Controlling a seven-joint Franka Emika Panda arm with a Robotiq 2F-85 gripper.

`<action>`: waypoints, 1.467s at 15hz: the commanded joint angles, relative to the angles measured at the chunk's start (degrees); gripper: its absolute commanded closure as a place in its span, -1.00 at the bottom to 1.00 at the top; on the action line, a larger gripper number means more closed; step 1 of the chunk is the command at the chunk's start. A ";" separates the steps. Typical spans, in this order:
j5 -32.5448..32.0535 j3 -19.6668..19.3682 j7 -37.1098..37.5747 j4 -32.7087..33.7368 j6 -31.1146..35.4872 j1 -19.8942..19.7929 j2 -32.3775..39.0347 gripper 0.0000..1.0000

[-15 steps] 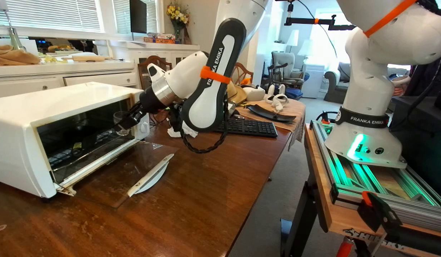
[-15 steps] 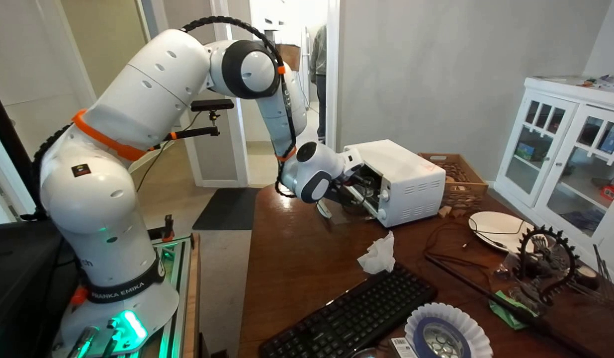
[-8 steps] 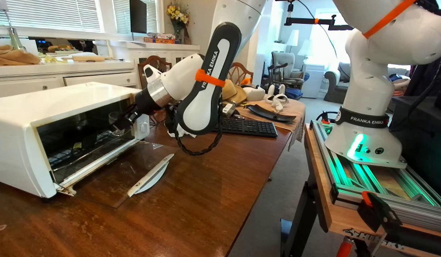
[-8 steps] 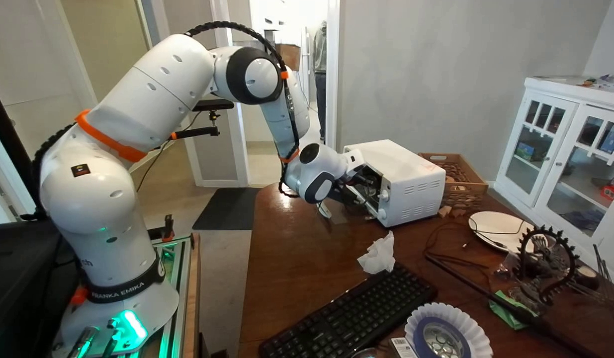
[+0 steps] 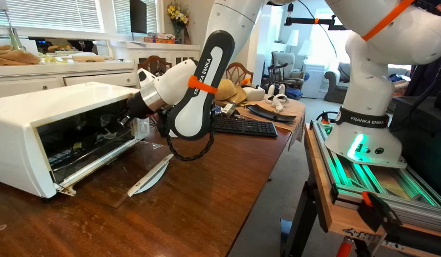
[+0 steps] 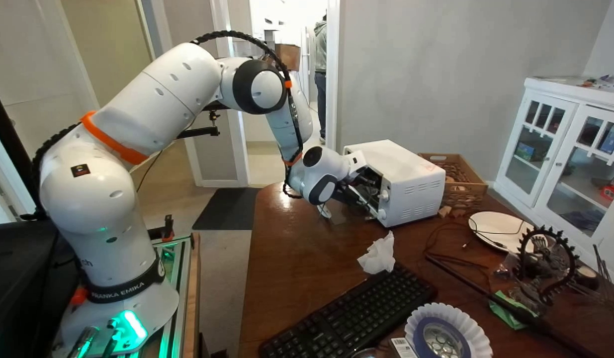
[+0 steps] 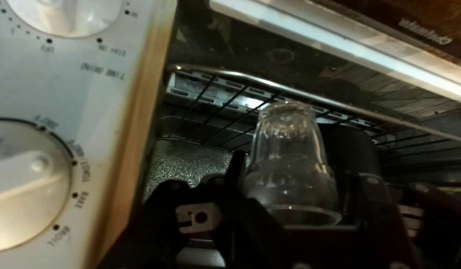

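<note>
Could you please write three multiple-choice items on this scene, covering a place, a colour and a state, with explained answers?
1. Where is the glass tumbler? A) on the keyboard; B) in the wicker basket; C) in the pincer.
2. What colour is the casing of the toaster oven? A) white; B) black; C) red.
3. How is the oven door? A) shut; B) lowered open; C) nearly shut.

1 C: the wrist view shows the pincer flanking it.
2 A: the casing looks white in both exterior views.
3 B: an exterior view shows it folded down over the tabletop.
</note>
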 commanded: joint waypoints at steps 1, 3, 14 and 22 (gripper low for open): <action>-0.48 0.46 0.62 4.33 0.75 -0.52 3.15 0.40; -0.54 0.53 0.67 5.90 0.33 -0.51 4.11 0.40; 0.32 0.52 0.81 11.42 -1.06 -0.06 7.46 0.30; 0.43 0.52 1.04 12.36 -1.21 -0.15 8.00 -0.84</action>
